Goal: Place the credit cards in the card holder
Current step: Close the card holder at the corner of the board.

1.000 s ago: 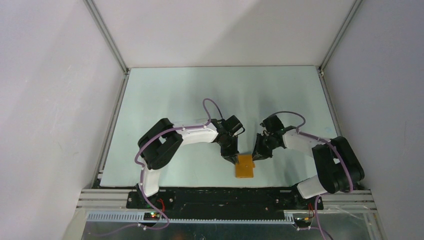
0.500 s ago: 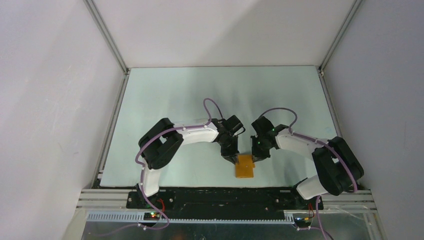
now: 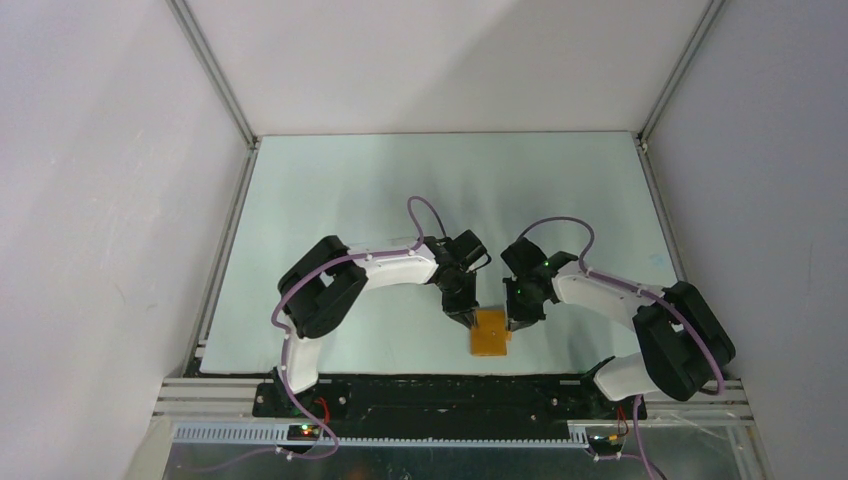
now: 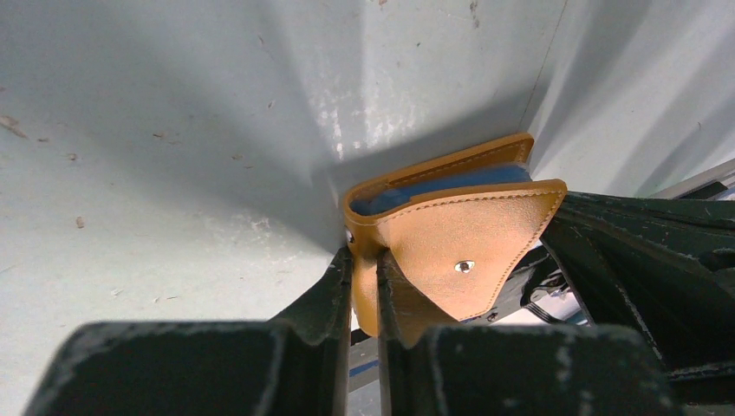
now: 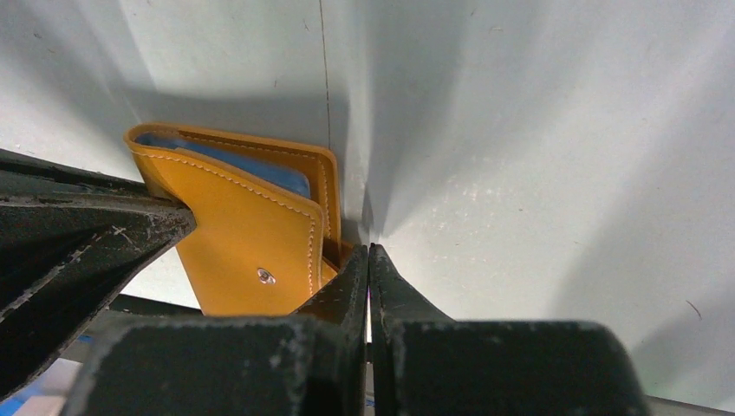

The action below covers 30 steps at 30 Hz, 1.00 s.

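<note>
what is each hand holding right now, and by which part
Left hand pinches the card holder by one corner, at its folded edge. Right hand is shut beside it, gripping nothing visible.

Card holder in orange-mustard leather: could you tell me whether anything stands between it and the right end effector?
Nothing visible does. The right end effector, fingers together, sits right beside the orange-mustard bifold card holder; the left end effector pinches its opposite edge.
</note>
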Tool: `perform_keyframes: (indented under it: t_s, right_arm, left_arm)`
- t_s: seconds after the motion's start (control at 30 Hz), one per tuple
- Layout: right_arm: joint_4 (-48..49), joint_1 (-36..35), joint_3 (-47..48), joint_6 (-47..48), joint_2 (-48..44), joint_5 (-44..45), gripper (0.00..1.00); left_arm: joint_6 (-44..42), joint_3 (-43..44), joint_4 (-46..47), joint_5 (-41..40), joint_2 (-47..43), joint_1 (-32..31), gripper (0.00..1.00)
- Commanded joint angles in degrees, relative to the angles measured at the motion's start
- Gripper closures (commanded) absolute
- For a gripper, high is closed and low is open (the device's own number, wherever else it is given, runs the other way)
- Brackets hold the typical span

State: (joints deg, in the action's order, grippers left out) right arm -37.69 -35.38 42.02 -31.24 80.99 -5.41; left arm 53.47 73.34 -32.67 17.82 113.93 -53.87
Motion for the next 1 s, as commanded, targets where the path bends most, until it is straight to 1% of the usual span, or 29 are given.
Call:
perform_keyframes:
  t_s: [0.0, 0.2, 0.43, 0.8, 0.9, 0.97]
  right_arm:
    - [-6.51, -0.91, 0.24, 0.7, -0.52, 0.89, 1.0]
    - [-7.06, -1.86, 0.24, 0.12, -1.85, 0.87, 1.0]
    - [-7.1, -4.39, 0.15, 0.34, -3.59, -2.79, 1.0]
    - [-8.09, -4.7, 0.13, 0.79, -7.74, -8.03, 1.0]
    - [-8.36, -4.68, 0.02, 0.61, -7.41, -8.56, 1.0]
    - [-8.74, -4.56, -0.02, -0.36, -7.09, -7.32, 1.0]
  left_arm:
    - [-2.06, -3.49, -1.14, -10.69, 7.62, -1.6, 1.0]
    - [-2.14, -3.47, -1.16, -10.66, 7.68, -1.59, 1.0]
    - [-2.14, -3.48, -1.15, -10.51, 7.8, -1.6, 1.0]
    - [-2.22, -3.31, -1.15, -10.03, 8.29, -1.59, 1.0]
    - [-2.23, -3.29, -1.13, -10.01, 8.31, -1.59, 1.0]
    - [-2.23, -3.29, -1.12, -9.98, 8.36, -1.59, 1.0]
